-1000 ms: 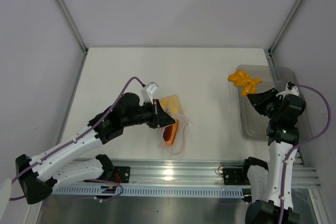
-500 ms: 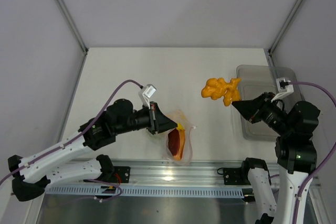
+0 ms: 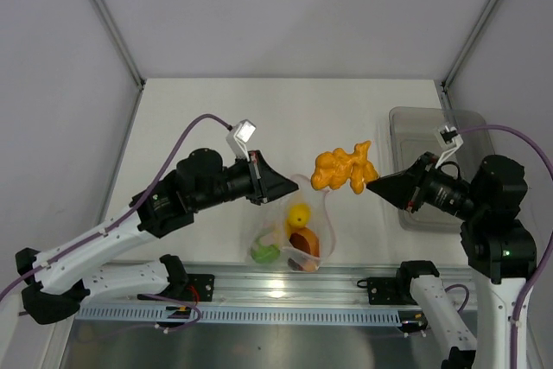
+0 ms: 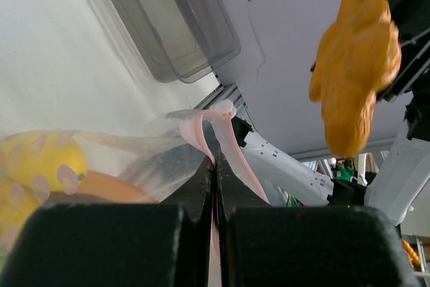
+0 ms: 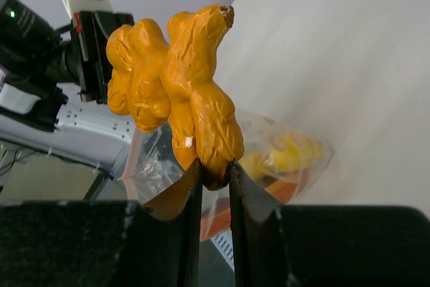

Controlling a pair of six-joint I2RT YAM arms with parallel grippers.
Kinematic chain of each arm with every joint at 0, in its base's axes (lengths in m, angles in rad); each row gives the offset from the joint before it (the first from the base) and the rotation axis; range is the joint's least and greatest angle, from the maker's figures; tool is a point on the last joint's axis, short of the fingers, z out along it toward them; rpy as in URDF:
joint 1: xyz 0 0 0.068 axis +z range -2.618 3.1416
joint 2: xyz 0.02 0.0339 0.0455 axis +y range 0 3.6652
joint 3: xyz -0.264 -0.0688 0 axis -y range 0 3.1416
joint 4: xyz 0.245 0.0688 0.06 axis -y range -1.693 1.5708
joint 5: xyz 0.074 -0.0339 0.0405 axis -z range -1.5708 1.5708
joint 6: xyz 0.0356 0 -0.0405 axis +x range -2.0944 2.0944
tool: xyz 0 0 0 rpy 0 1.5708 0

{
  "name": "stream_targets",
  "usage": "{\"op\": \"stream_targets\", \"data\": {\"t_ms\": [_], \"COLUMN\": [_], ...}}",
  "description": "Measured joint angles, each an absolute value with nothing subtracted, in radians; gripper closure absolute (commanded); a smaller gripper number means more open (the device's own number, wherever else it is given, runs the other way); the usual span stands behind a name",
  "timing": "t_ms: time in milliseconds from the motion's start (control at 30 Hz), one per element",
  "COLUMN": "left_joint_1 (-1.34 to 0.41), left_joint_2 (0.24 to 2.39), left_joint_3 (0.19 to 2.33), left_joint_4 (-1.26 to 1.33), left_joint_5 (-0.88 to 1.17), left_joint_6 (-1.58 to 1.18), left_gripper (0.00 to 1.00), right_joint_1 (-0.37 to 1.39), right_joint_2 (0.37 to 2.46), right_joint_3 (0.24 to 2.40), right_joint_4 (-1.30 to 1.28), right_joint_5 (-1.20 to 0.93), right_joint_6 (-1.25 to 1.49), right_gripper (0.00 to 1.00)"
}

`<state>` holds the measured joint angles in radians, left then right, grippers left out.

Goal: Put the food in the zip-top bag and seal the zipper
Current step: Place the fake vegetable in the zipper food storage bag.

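Note:
My left gripper [image 3: 282, 190] is shut on the pink-red zipper [image 4: 229, 140] at the mouth of the zip-top bag [image 3: 294, 232] and holds that edge up. Through the clear plastic I see a yellow piece [image 3: 298, 213], an orange piece [image 3: 304, 244] and a green lime [image 3: 263, 253]. My right gripper [image 3: 370, 186] is shut on the end of a knobbly orange food piece [image 3: 341, 168], which hangs in the air just right of the bag's mouth. In the right wrist view this piece [image 5: 181, 92] sticks up from the gripper [image 5: 213, 169], with the bag [image 5: 282, 159] behind it.
A rigid grey-clear tray [image 3: 423, 127] stands at the right of the table, partly under my right arm. The aluminium rail [image 3: 276, 287] runs along the near edge, just below the bag. Frame posts rise at the back corners.
My right gripper has carried the orange piece left, from over the tray to beside the bag. My left gripper has raised the bag's mouth, so the food inside shows.

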<state>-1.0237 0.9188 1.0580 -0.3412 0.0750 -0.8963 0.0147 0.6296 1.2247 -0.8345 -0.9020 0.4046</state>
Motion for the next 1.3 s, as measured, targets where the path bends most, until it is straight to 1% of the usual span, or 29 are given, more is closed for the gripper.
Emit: {"op": "stream_targets", "data": {"t_ms": [200,333,433,633,767,933,1200,1300], "left_joint_1": [-1.024,-1.024,-1.023,-1.024,-1.024,-1.024,-1.024,-1.024], "left_joint_2": [0.979,1.016,1.057,1.109,1.159,1.189,1.254,1.28], "left_joint_3": [1.09,1.102,1.123,1.147,1.216,1.254,1.327,1.364], "left_joint_4": [-0.337,-0.329,-0.329,-0.318,-0.348,-0.362,-0.396,-0.425], "left_joint_5": [0.038,0.027,0.02,0.01,0.001,-0.027,-0.066,-0.081], "left_joint_6": [-0.918,-0.927,-0.928,-0.95,-0.95,-0.962,-1.029,-1.049], "left_gripper": [0.99,0.99,0.99,1.0,0.99,0.99,0.99,0.99], "right_joint_1": [0.171,0.352,0.443,0.488,0.492,0.496,0.675,0.714], "right_joint_2": [0.736,0.837,0.875,0.835,0.8,0.768,0.736,0.748], "right_joint_3": [1.277,1.309,1.309,1.307,1.306,1.306,1.306,1.307], "right_joint_4": [-0.926,-1.011,-1.047,-1.066,-1.069,-1.071,-1.062,-1.06], "right_joint_5": [-0.863,-0.685,-0.567,-0.393,-0.282,-0.225,-0.171,-0.128], "right_joint_6": [0.343,0.293,0.275,0.255,0.229,0.178,0.106,0.094], "right_gripper": [1.0,1.0,1.0,1.0,1.0,1.0,1.0,1.0]}}
